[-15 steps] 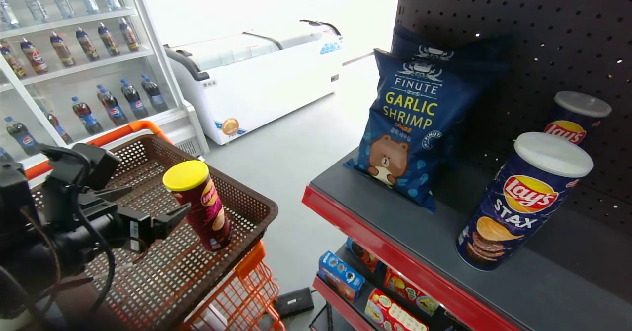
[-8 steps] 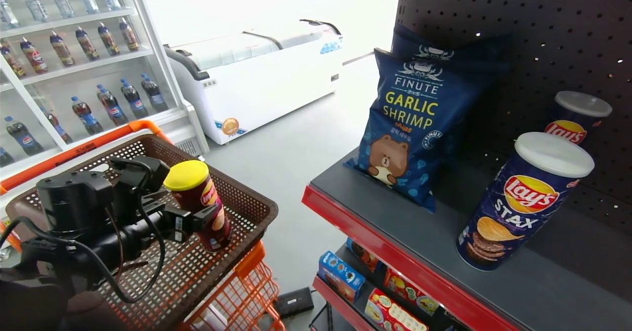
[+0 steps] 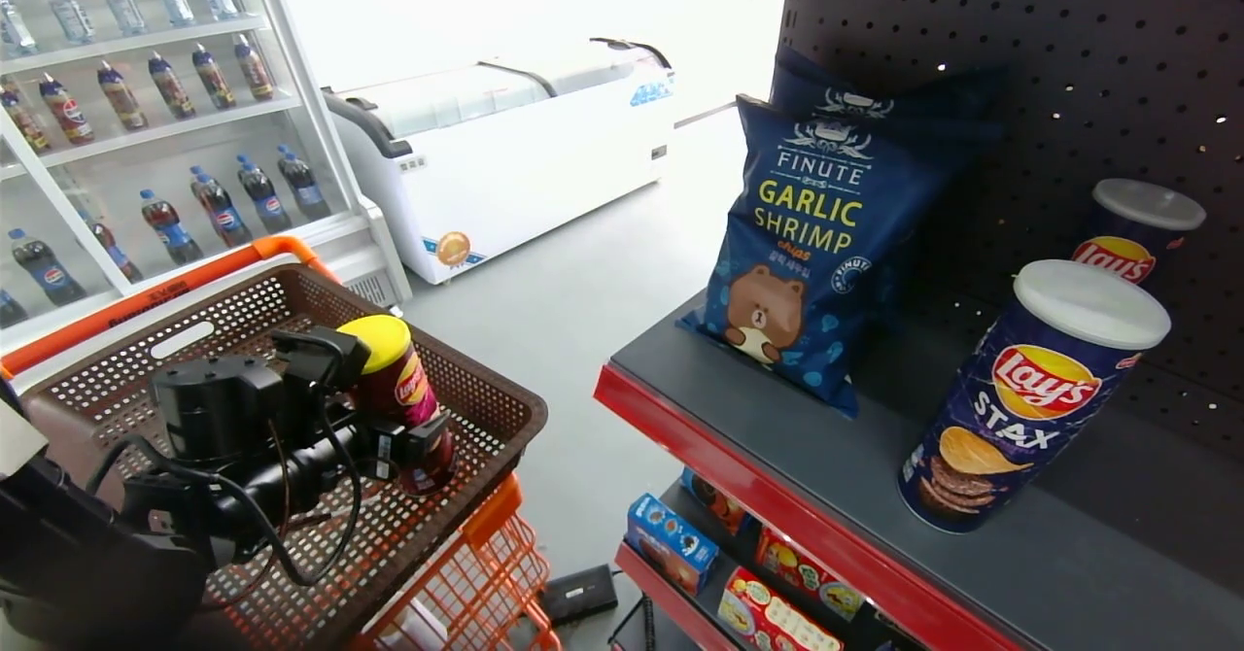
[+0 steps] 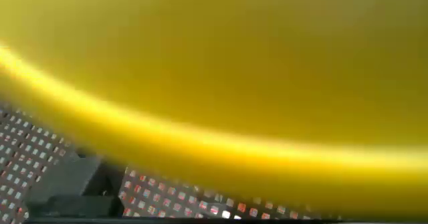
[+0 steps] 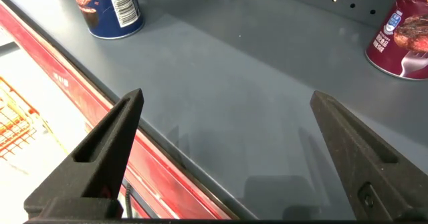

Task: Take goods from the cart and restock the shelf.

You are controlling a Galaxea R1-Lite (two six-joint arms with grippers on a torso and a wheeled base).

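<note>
At the far left stands a glass-door cooler (image 3: 146, 126) with rows of drink bottles. Just beside it is the orange wire cart (image 3: 496, 554), carrying a brown perforated plastic basket (image 3: 486, 408). A dark red cardboard tube of crisps with a yellow lid (image 3: 403, 384) stands upright in the basket near its right rim. The left pincer (image 3: 413, 418) is right at the lower half of this tube, reaching in from the left. It is not yet pinching the tube, only set around it. In the left wrist view the yellow lid (image 4: 214, 63) is very close, with the basket mesh (image 4: 174, 197) under it. Behind the cart, across the grey floor, sits a white chest freezer (image 3: 505, 146). To the right is the dark grey shelf with a red front edge (image 3: 758, 408), backed by a black pegboard (image 3: 1020, 49). A dark blue bag of garlic shrimp chips (image 3: 821, 243) leans upright at its left end. Farther right a tall blue crisp tube with a white lid (image 3: 1030, 398) stands near the front, and a second blue tube (image 3: 1132, 228) stands behind it by the pegboard. Small coloured boxes (image 3: 671, 539) lie on the lower shelf. In the right wrist view the right pincer (image 5: 227, 97) hangs spread wide and empty over bare shelf board (image 5: 254, 70), between a blue tube (image 5: 110, 10) and a red tube (image 5: 401, 40).
</note>
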